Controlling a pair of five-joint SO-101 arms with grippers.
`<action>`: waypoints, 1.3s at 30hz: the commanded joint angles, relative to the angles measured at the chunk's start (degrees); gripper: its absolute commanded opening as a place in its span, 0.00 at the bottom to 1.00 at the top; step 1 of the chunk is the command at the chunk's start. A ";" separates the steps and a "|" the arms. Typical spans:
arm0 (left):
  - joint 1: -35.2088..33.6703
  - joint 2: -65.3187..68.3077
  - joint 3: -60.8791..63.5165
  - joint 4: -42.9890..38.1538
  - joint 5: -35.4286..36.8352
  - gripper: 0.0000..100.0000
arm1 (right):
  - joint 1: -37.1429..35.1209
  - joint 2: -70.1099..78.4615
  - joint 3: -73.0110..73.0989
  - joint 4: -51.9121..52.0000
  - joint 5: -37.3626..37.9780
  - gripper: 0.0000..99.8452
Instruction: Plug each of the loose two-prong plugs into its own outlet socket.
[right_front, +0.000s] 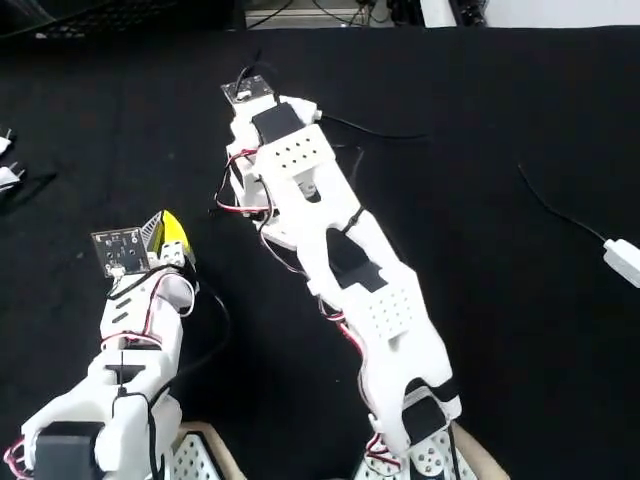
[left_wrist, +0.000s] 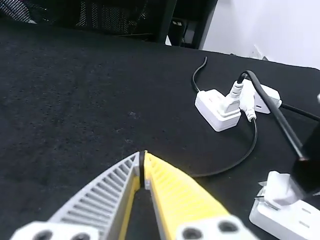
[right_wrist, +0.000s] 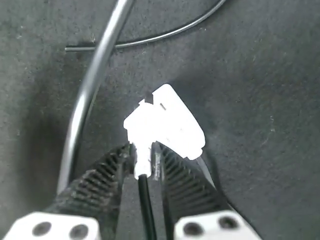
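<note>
Right wrist view has my right tool clamped on the white two-prong plug just beside the outlet socket; I judge insertion underway, needing prongs aligned, then a straight push.

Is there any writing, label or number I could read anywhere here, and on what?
No text can be read anywhere.
The white outlet blocks and the held plug look blank.
Marks on a wrist circuit board are too small to read.
</note>
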 joint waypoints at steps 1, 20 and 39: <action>0.66 -0.18 1.01 0.18 -0.26 0.03 | -0.35 -0.75 -0.48 1.32 -0.26 0.01; 1.19 -0.18 1.01 0.18 -0.26 0.03 | 1.76 -7.25 5.58 1.49 -0.26 0.01; 1.45 -0.18 1.01 0.26 -0.26 0.03 | 1.49 -2.95 5.32 1.14 -1.14 0.01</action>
